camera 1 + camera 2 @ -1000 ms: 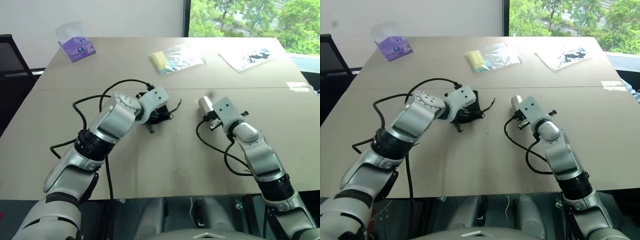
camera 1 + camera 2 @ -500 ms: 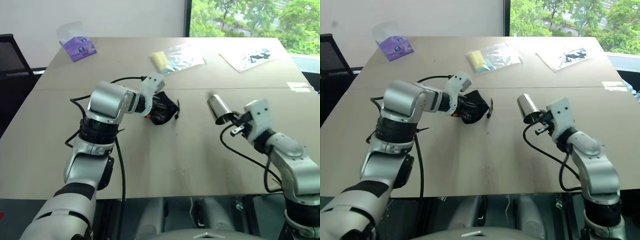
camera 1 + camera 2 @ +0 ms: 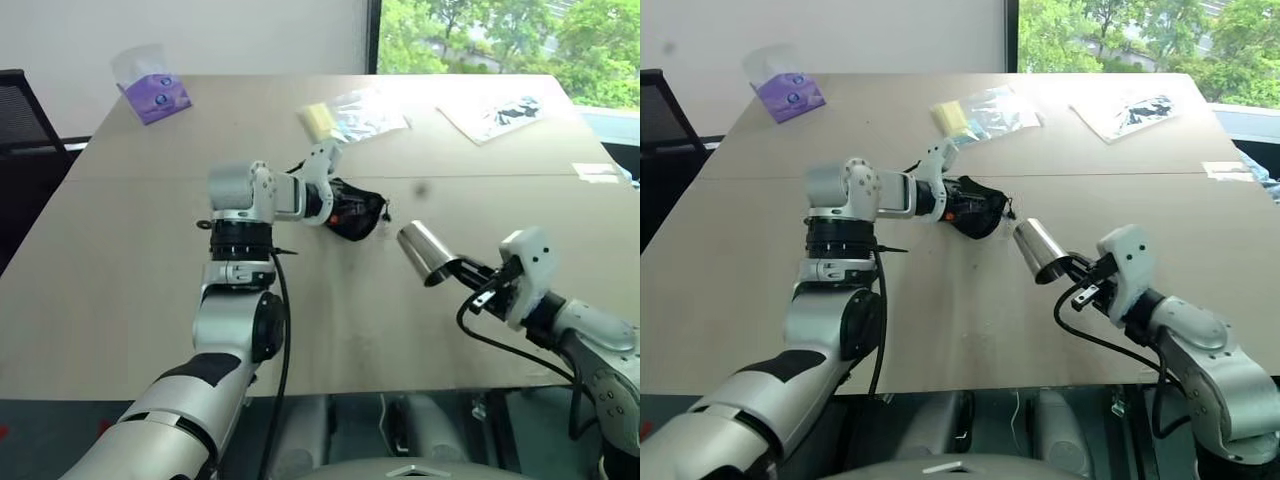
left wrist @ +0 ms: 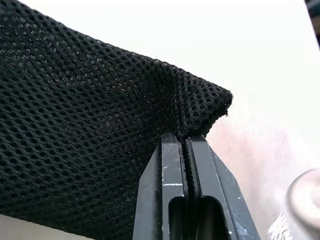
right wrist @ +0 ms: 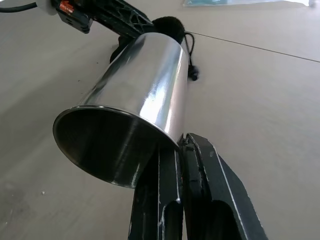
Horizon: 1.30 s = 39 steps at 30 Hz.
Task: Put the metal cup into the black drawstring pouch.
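The black drawstring pouch (image 3: 358, 211) is a small mesh bag, lifted just above the middle of the table. My left gripper (image 4: 183, 139) is shut on one corner of the pouch (image 4: 90, 120), and its cord hangs off the right side. The metal cup (image 3: 424, 253) is a shiny steel tumbler held tilted in the air, to the right of the pouch and nearer to me. My right gripper (image 5: 178, 146) is shut on the rim of the cup (image 5: 142, 85). The cup's closed bottom points towards the pouch. A short gap separates cup and pouch.
A purple tissue pack (image 3: 152, 94) lies at the table's far left. A clear bag with a yellow item (image 3: 350, 115) and another clear packet (image 3: 496, 114) lie at the back. A black chair (image 3: 18, 118) stands off the left edge. A white label (image 3: 597, 172) lies at the right edge.
My left gripper has carried the pouch to the right and rolled its wrist. My right gripper has drawn the cup back towards me and down in view, tilting it.
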Each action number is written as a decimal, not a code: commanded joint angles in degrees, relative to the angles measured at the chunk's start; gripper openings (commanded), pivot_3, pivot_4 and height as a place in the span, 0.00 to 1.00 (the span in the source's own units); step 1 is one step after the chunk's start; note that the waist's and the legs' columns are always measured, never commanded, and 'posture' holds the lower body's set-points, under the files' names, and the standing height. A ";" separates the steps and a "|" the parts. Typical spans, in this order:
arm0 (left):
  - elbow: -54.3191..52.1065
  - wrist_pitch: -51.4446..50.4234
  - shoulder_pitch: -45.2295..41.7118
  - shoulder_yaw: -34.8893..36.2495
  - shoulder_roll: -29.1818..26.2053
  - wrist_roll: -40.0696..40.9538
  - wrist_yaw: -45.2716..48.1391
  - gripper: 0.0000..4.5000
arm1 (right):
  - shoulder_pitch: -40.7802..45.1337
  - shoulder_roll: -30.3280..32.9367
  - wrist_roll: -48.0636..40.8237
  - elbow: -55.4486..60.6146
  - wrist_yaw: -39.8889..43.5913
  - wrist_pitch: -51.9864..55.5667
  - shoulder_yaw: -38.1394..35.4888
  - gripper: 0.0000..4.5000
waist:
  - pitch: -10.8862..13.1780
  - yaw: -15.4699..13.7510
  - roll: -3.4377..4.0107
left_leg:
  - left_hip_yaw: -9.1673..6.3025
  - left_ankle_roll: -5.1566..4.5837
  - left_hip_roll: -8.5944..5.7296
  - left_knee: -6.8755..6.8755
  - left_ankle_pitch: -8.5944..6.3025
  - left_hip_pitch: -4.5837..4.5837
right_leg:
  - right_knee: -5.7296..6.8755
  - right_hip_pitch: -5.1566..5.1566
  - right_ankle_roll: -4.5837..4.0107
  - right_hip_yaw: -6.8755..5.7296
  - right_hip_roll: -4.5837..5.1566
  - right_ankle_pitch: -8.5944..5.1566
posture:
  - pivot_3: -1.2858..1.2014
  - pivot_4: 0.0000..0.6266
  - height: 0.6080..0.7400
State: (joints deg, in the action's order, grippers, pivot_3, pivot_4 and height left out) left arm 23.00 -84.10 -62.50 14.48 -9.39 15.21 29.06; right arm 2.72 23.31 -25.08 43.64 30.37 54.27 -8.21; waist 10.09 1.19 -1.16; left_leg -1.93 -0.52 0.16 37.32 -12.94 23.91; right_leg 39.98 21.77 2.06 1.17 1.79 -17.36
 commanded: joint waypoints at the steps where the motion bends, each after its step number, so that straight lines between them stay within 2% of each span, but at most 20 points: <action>1: 0.11 -0.49 -1.43 2.40 -0.01 2.48 -1.33 0.00 | 2.84 -1.71 0.85 -2.75 -1.30 -4.60 4.83 0.02 | 0.00 -0.12 0.00 | 0.01 0.02 -0.01 0.00 0.01 0.00 | 0.00 0.00 0.00 0.00 0.01 0.00 | 0.52 0.24 1.00; 6: -0.36 -1.16 -0.97 1.41 -0.84 4.47 -1.57 0.00 | 5.48 -4.40 2.63 -9.06 -2.19 -10.09 9.66 0.02 | 0.00 -0.44 0.00 | 0.00 0.23 -0.03 0.00 0.13 0.04 | -0.04 0.00 0.00 -0.04 0.04 0.00 | 0.52 0.24 1.00; 15: -5.90 -3.22 1.50 -3.44 -3.31 7.66 -0.95 0.00 | 12.33 -8.42 3.99 -21.71 -1.31 -17.74 13.05 0.02 | 0.01 -0.23 -0.01 | 0.01 0.25 -0.01 -0.01 0.14 0.01 | -0.02 0.01 0.00 -0.02 0.02 0.00 | 0.52 0.24 1.00; 19: -10.73 -4.65 3.35 -4.86 -4.20 9.58 -0.21 0.00 | 15.55 -8.22 6.76 -29.06 0.23 -20.46 16.12 0.02 | 0.01 -0.15 -0.01 | 0.02 0.25 -0.01 -0.02 0.14 0.02 | -0.04 0.01 0.00 0.00 0.03 0.00 | 0.52 0.24 1.00; 24: -15.14 -6.42 5.59 -5.26 -5.25 10.53 -0.85 0.00 | 18.65 -5.44 15.16 -38.67 0.95 -25.55 22.45 0.02 | 0.01 -0.34 0.00 | 0.00 0.25 -0.04 -0.01 0.14 0.00 | -0.04 0.00 0.00 -0.06 0.08 0.00 | 0.52 0.24 1.00; 29: -19.90 -8.40 8.57 -5.77 -6.63 12.95 -1.79 0.00 | 21.21 -9.71 13.47 -43.51 -2.29 -25.28 18.66 0.02 | 0.00 0.21 -0.01 | 0.04 0.28 0.02 -0.01 0.16 -0.07 | 0.02 -0.01 -0.01 0.06 0.08 0.01 | 0.52 0.24 1.00; 36: -23.29 -8.40 11.10 -4.78 -7.48 16.55 -4.85 0.00 | 24.50 -18.69 4.26 -45.81 -6.40 -19.61 9.13 0.02 | 0.01 0.49 0.00 | 0.02 0.33 0.04 -0.02 0.18 -0.07 | 0.05 -0.01 -0.02 0.10 0.19 0.03 | 0.52 0.24 1.00; 39: -23.77 -8.40 9.60 -3.47 -5.90 17.20 -6.91 0.00 | 26.45 -21.05 5.90 -46.54 -6.74 -21.91 11.09 0.02 | 0.01 0.52 0.00 | 0.00 0.33 0.03 -0.03 0.18 -0.05 | 0.03 0.01 -0.02 0.10 0.20 0.02 | 0.52 0.24 1.00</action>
State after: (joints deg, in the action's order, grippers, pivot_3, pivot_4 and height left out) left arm 1.74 -92.27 -51.14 9.99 -16.28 30.73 23.11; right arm 26.91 3.43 -19.37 -3.87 23.88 34.89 1.77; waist 10.09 1.71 -1.16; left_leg -1.92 -0.19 0.19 37.28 -12.75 23.86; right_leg 40.00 21.78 2.03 1.26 1.98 -17.33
